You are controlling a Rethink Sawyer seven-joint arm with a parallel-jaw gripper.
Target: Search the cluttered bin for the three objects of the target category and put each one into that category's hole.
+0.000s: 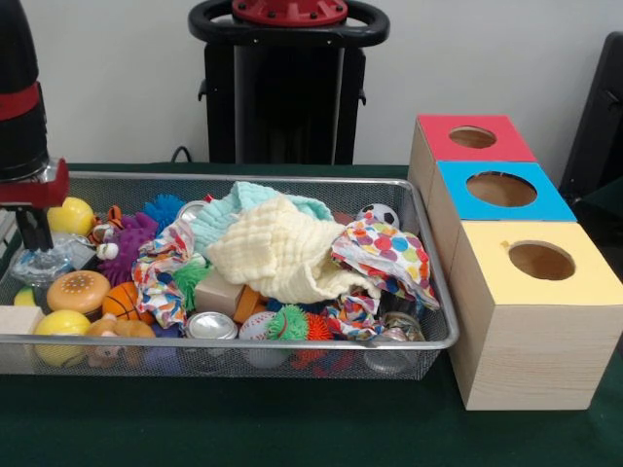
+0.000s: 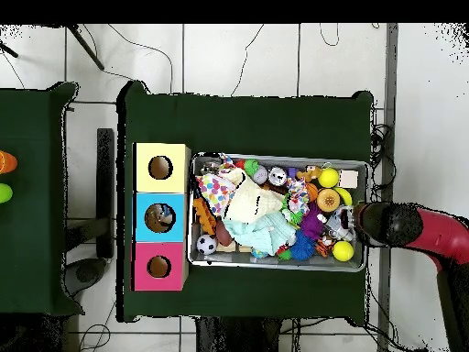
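A dark green table (image 1: 243, 423) carries a wire-mesh bin (image 1: 292, 358) heaped with toys and cloths, and beside it a row of three wooden boxes (image 1: 531, 321) topped red, blue and yellow.

Red-black arm (image 1: 21, 97) lowered, end effector (image 1: 37, 233) pointing down

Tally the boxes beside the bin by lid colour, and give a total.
Red box: 1
Blue box: 1
Yellow box: 1
Total: 3
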